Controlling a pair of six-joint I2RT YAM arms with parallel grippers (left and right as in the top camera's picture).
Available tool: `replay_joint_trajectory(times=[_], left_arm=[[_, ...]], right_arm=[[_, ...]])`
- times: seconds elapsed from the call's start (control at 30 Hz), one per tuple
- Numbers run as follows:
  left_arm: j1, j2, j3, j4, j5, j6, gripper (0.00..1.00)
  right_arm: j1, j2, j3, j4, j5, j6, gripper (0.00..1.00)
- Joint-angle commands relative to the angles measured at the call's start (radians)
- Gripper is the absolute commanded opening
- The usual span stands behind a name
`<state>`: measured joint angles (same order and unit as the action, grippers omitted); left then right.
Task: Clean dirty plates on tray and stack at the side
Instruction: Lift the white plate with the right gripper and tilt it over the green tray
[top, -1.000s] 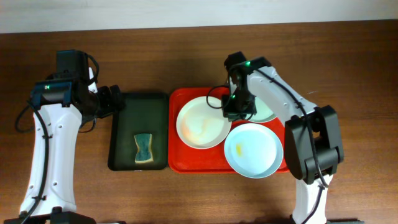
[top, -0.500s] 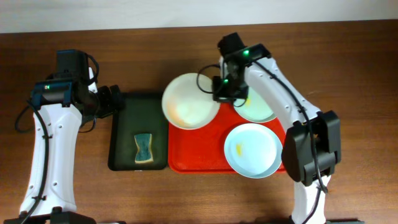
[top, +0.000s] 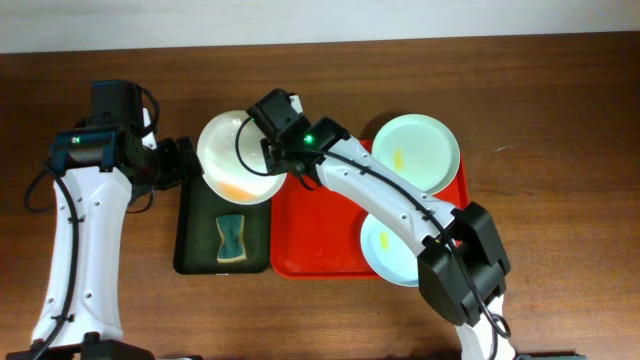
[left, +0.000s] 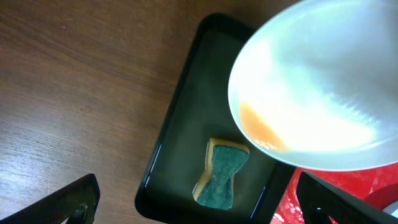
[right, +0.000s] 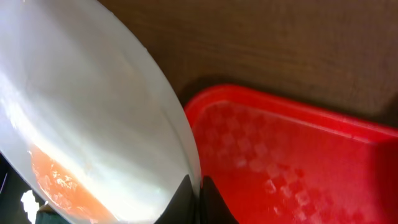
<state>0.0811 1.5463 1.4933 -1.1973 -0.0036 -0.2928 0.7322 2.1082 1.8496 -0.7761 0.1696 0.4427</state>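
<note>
White plate (top: 236, 152) moved over green tray (top: 203, 222) | right gripper (right: 198, 194) clamps its rim | left gripper (top: 188, 160) agape, empty

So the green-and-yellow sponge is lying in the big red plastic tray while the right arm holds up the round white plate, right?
Not quite. The green-and-yellow sponge lies in the narrow dark green tray, not the big red plastic tray, as the overhead view shows. The right arm does hold up the round white plate.

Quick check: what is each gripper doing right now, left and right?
Left gripper: open, holding nothing.
Right gripper: shut on the rim of the white plate, held above the dark green tray.
</note>
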Motion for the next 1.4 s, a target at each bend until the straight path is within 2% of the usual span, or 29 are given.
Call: replay_joint_trajectory(times=[0.0,0.1,0.17,0.4,0.47,0.63,0.93,1.37], left_arm=[[0.003,-0.003,0.005,-0.001,0.008,-0.009,0.99],[0.003,-0.003,0.005,-0.001,0.008,-0.009,0.99],[0.003,-0.003,0.005,-0.001,0.008,-0.009,0.99],[0.003,-0.003,0.005,-0.001,0.008,-0.009,0.99],[0.003,-0.003,0.005,-0.001,0.008,-0.009,0.99],[0.003,-0.003,0.005,-0.001,0.008,-0.009,0.99],[0.003,-0.003,0.005,-0.001,0.008,-0.009,0.99],[0.003,-0.003,0.005,-0.001,0.008,-0.009,0.99]], right_arm=[[0.008,-0.036,0.024,0.011,0.087,-0.041,0.04],[0.014,-0.037,0.043,0.026,0.09,-0.154,0.04],[0.028,-0.042,0.06,0.026,0.12,-0.178,0.04],[0.127,-0.045,0.121,0.035,0.377,-0.388,0.04],[0.157,-0.051,0.125,0.035,0.478,-0.393,0.04],[0.193,-0.055,0.126,0.084,0.484,-0.535,0.04],[0.213,-0.084,0.127,0.114,0.55,-0.622,0.04],[0.224,-0.142,0.127,0.149,0.55,-0.623,0.04]])
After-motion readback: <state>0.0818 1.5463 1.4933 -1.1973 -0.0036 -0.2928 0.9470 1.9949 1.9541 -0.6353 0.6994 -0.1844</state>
